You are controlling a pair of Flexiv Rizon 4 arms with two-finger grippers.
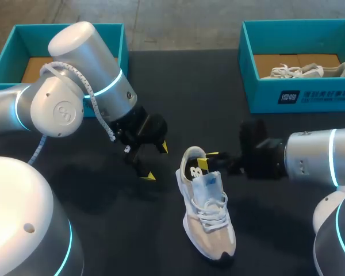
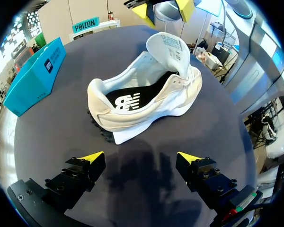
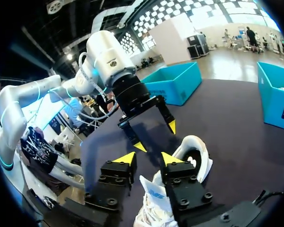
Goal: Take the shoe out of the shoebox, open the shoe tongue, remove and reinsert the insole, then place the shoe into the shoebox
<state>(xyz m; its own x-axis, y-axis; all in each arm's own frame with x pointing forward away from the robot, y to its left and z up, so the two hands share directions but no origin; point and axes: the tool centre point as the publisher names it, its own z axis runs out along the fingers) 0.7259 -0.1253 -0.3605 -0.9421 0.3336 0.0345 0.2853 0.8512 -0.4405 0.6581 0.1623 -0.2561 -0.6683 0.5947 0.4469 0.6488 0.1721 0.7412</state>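
shoe being flanked by both arms

the left gripper is being held wide open, and the shoe is being seen just ahead of its fingertips, untouched. the right gripper is being closed, with the raised tongue being seen just under its fingers.

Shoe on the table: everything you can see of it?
The shoe is a low white-and-cream sneaker with beige-looking fabric over the toe, white laces and a pale sole with dark tread at the heel. It stands upright on the dark table, toe toward the robot. Its tongue is lifted upright, and a black insole with a white logo lies inside. The partly open right end effector hovers at the opening, contact unclear. The open left end effector stands clear beside the heel.
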